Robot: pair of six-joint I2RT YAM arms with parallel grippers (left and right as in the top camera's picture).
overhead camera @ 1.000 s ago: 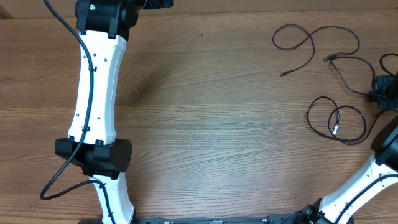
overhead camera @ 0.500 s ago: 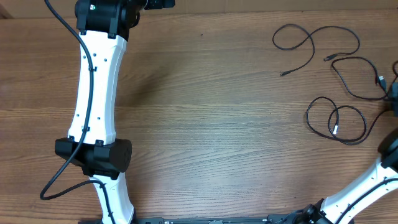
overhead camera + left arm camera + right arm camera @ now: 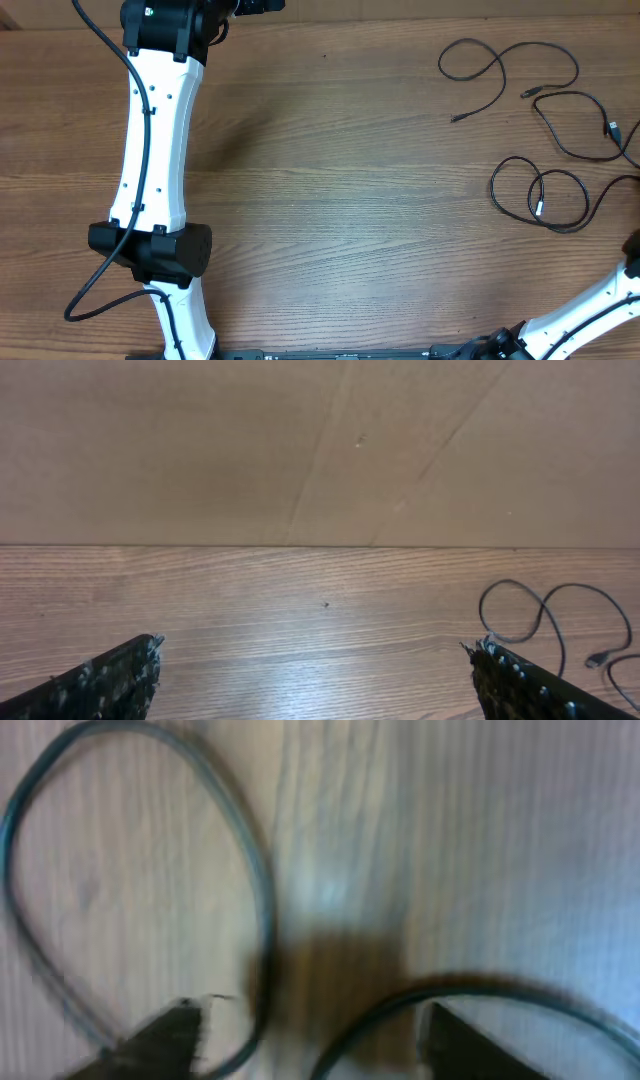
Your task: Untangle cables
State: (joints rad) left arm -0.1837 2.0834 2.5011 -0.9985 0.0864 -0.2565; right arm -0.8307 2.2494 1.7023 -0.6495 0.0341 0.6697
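Observation:
Three thin black cables lie apart on the wooden table at the right. One cable loops at the top. A second cable curves below it, and a third cable coils in two rings. My right gripper is out of the overhead view. In its wrist view, which is blurred, it hangs open low over a cable loop, and another strand passes beneath its fingers. My left gripper stands open at the table's far edge, holding nothing, with a cable off to its right.
The left arm stretches along the table's left side. Only the right arm's lower link shows, at the bottom right corner. A brown cardboard wall closes off the far edge.
My right gripper has opened, let go of the cable end at the right edge and drawn back out of the overhead view. The freed end now lies on the table. The left arm is still.

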